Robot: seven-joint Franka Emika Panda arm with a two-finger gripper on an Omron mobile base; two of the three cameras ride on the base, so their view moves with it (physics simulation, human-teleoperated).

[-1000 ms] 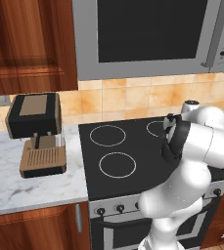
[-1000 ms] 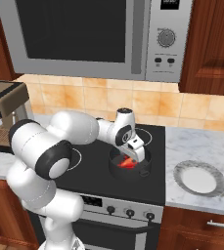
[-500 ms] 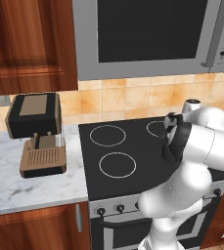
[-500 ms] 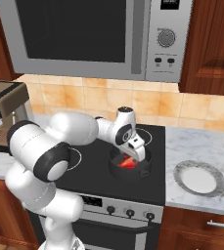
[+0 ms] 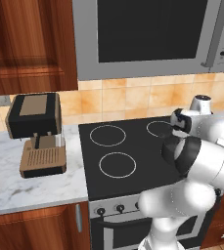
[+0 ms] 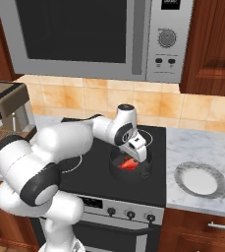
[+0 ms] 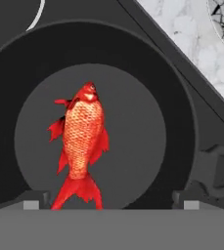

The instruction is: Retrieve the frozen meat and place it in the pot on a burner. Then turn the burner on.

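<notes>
One small red fish with shiny scales, the frozen meat [image 7: 81, 146], lies flat on the bottom of the low, wide, round black pot [image 7: 182, 122]. The pot sits on the front right burner of the flat black stove top [image 6: 92, 170], and one stubby side handle pokes out toward the white stone counter [image 6: 197, 147].

The robot's two-finger claw [image 6: 136, 147] hangs just above the pot. Its two dark tips stand wide apart, one on each side of the fish, and they grip nothing. The fish is let go.

So the first part looks done. The step now is to get out of the pot and turn the burner on. To do it well, the claw should lift straight up first, so the tips do not bump the fish or catch the pot's rim. Then it should go down to the row of small dark knobs [image 6: 129, 214] on the stove front and pick the one for this burner. A pale grey round dish [image 6: 200, 180] sits on the counter nearby and should be left alone.
</notes>
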